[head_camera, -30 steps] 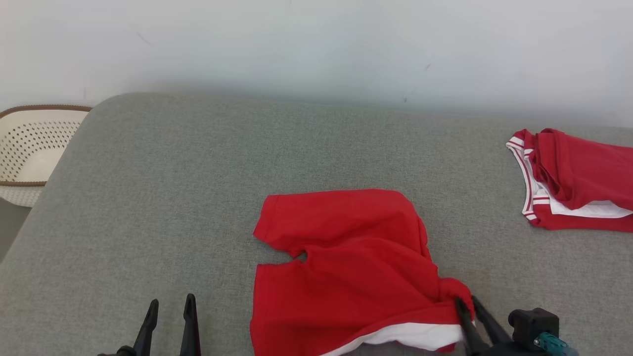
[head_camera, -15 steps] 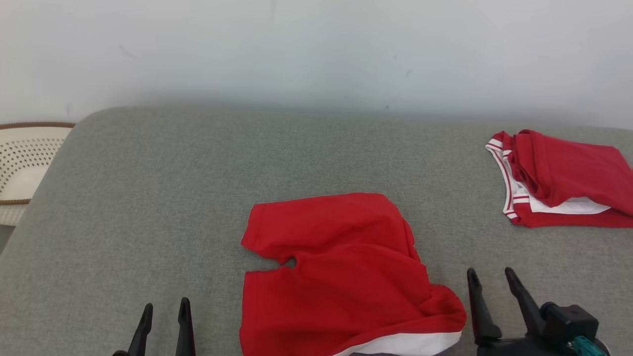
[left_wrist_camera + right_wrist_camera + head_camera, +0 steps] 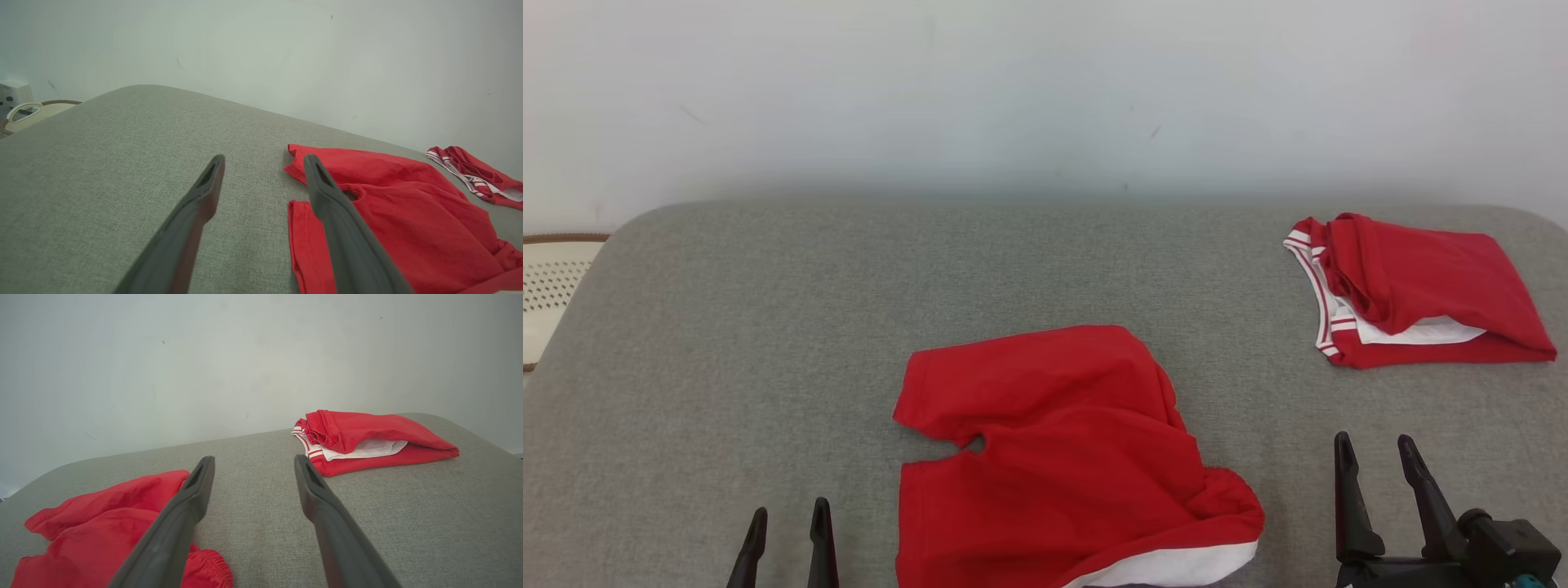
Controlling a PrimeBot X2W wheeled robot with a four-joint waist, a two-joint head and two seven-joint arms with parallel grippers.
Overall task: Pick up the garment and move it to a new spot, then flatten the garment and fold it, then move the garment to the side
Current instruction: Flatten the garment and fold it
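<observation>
Lying rumpled, garment (image 3: 1054, 457), basket (image 3: 547, 282) far left

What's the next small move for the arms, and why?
Probably bring the right gripper left onto the bunched waistband corner of the red shorts and close on it, ready to pull the cloth flat. The shorts lie rumpled and unfolded on the grey pad, and both the right and the left gripper are open and hold nothing.
</observation>
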